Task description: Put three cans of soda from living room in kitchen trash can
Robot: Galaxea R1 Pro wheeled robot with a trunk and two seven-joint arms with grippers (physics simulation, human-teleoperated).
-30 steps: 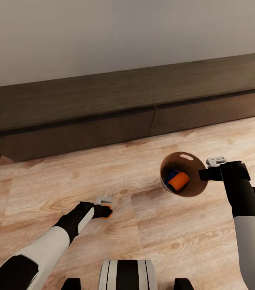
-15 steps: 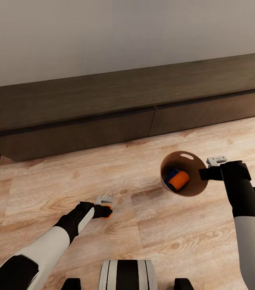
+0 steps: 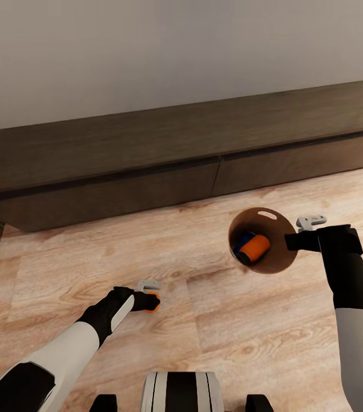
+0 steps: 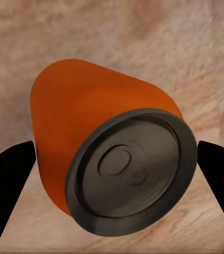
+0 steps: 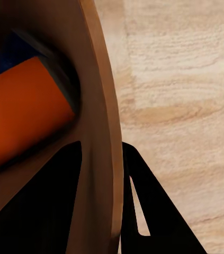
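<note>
Two cans [image 3: 251, 248] in bin [image 3: 273, 262], right pincer [image 3: 296, 239] pinching its now-lifted rim; left pincer [image 3: 150, 296] around third can [image 4: 106, 164].

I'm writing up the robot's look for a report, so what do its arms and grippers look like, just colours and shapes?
Both arms have white upper shells and black forearm and wrist sections. The left gripper and right gripper have pale grey bodies in the head view. In the left wrist view the fingers show as plain black tapering wedges. No cables or markings are visible.

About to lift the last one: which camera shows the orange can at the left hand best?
Left wrist view: the orange can lies large between the left hand's fingers, grey top facing the camera. Head view gives a small orange sliver.
</note>
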